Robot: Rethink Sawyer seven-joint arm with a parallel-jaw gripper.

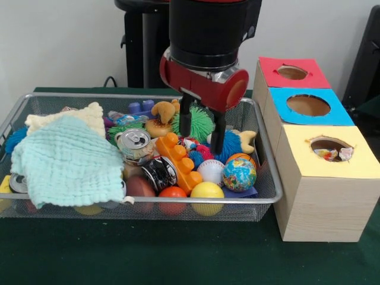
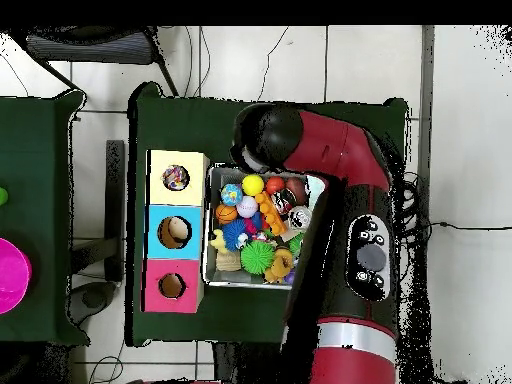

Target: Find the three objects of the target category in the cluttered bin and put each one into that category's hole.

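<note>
Gripper [image 1: 202, 127] fingers spread, empty, over near edge of bin; baseball [image 1: 211, 171] just farther back, below fingertips.

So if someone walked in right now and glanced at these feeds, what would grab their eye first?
Probably the red and black arm hanging over the wire bin, its claw open above the near edge, clear of the balls. Next, the pale green cloth covering the bin's left side in the front view, and the wooden box with pink, blue and yellow tops beside it.
</note>
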